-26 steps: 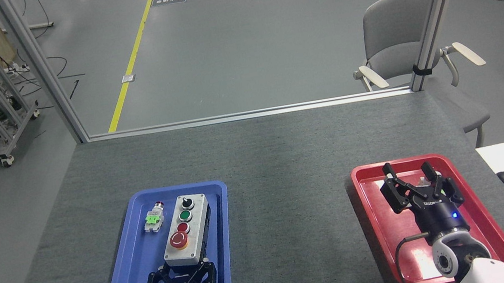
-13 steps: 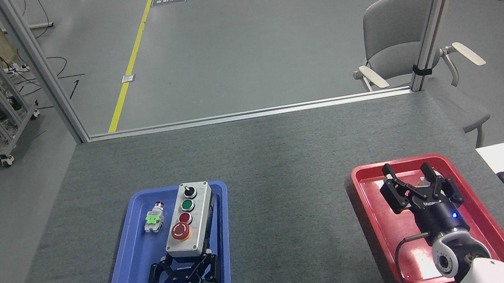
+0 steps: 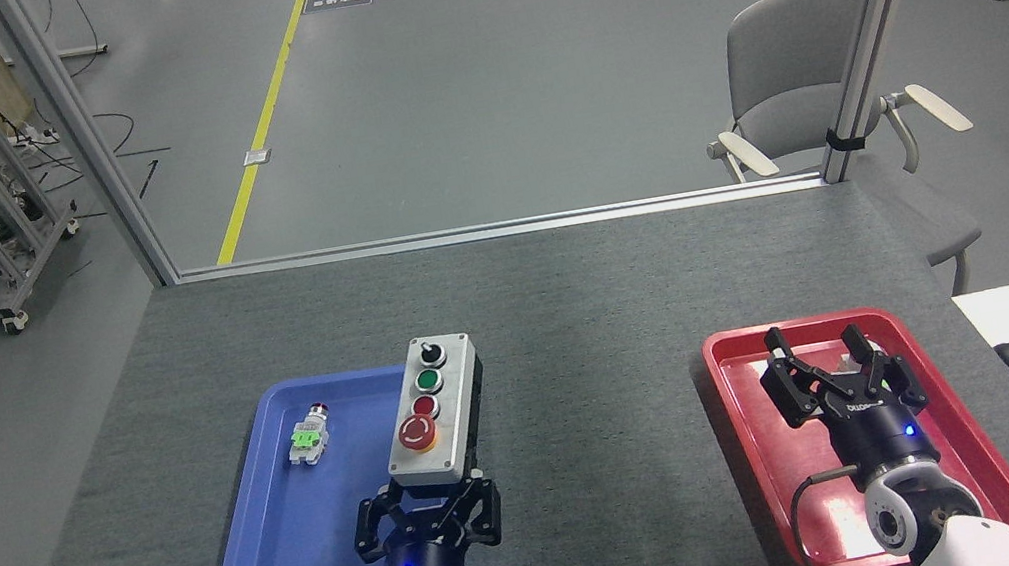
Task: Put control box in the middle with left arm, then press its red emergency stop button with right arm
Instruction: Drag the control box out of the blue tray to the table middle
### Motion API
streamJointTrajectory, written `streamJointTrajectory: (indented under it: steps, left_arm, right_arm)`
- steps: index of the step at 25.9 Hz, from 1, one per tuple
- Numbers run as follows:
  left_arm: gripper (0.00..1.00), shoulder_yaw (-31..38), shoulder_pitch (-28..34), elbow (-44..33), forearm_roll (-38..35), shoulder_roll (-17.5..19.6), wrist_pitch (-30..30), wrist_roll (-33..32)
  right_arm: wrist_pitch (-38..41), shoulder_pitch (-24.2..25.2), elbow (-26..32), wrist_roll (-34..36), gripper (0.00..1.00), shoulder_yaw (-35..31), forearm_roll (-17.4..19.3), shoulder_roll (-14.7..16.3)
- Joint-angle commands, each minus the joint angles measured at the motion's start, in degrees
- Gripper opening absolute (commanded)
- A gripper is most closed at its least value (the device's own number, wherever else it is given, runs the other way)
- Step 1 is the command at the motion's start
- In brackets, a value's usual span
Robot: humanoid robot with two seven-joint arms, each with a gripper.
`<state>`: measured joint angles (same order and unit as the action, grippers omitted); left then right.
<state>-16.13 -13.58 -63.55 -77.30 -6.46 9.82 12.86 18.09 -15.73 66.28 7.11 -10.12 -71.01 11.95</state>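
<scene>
since the earlier frames the left hand (image 3: 428, 518) has carried the control box (image 3: 435, 410) up and to the right: it sat fully inside the blue tray (image 3: 272, 542), now it straddles the tray's right rim, far end over the bare worktop (image 3: 573, 333). claws are closed on the box's near short end, dark base between them. box looks lifted clear of the tray, slightly skewed; exact height i can't tell.

handling, as a guess: rigid plastic or cast housing, moderate weight, won't flex. smooth sides, so a grip at one end leaves a long lever ahead of the claws and it may droop or twist. better hold would be mid-length across the narrow width, but the end grip keeps the red emergency stop button (image 3: 417, 430) free. mushroom cap is nearest the hand; keep claws off it.

right hand (image 3: 830, 373) sits over the red tray (image 3: 951, 415), claws spread, holding nothing.

loose switch part (image 3: 308, 439) lies in the blue tray, well apart from the box.
</scene>
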Motion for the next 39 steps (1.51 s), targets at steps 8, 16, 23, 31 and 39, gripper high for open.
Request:
streamJointTrajectory:
  steps: [8, 16, 23, 31, 39]
  left_arm:
    - [0.00, -14.4, -3.0, 2.6, 3.8, -1.5, 14.2, -1.9]
    - [0.00, -25.0, -3.0, 3.3, 8.3, -1.5, 23.8, -0.3]
    - [0.00, -27.7, -3.8, 6.9, 9.7, -1.5, 23.5, -0.6]
    - [0.00, -30.8, -3.9, 6.5, 15.4, -1.6, 27.9, -0.6]
    - [0.00, -31.6, -4.3, 7.1, 22.0, -1.6, 29.3, 0.5]
  right_arm:
    - [0.0, 0.0, 0.0, 0.0, 1.00, 0.0, 0.0, 0.0]
    - [0.0, -0.1, 0.0, 0.0, 1.00, -0.1, 0.0, 0.0]
    - [-0.1, -0.3, 0.0, 0.0, 1.00, -0.2, 0.0, -0.2]
    - [0.0, -0.2, 0.0, 0.0, 1.00, 0.2, 0.0, -0.1]
    - [-0.3, -0.2, 0.0, 0.0, 1.00, -0.3, 0.1, -0.1]
